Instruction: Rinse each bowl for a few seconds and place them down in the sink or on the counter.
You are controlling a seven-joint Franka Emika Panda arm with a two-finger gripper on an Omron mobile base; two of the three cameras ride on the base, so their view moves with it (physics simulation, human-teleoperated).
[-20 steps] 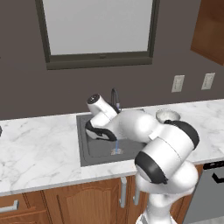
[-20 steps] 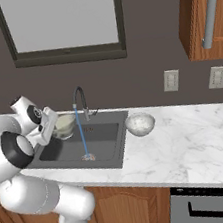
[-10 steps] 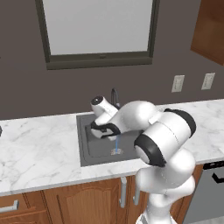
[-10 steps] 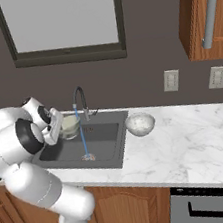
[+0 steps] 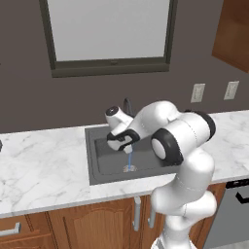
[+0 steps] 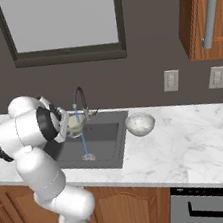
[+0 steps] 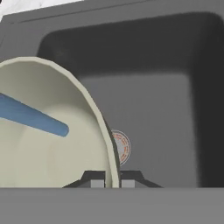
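The olive-beige bowl (image 7: 48, 131) hangs over the sink (image 6: 114, 148), gripped by its rim — the gripper (image 7: 113, 180) has its two dark fingers nearly together, one on each side of the bowl's thin wall. In the hand view the pale cream inside of the bowl faces the camera, and a blue stream of water (image 7: 30, 116) runs into it. Beyond the rim lies the round drain (image 7: 121, 146) on the dark grey basin floor.

From the right base view the bowl sits just beside the curved dark faucet (image 6: 79, 99), with the blue stream falling from the spout to the sink floor. The whitish-grey marbled bowl (image 6: 140, 123) stands upright on the counter (image 6: 199, 141), just right of the sink — apart from the gripper.
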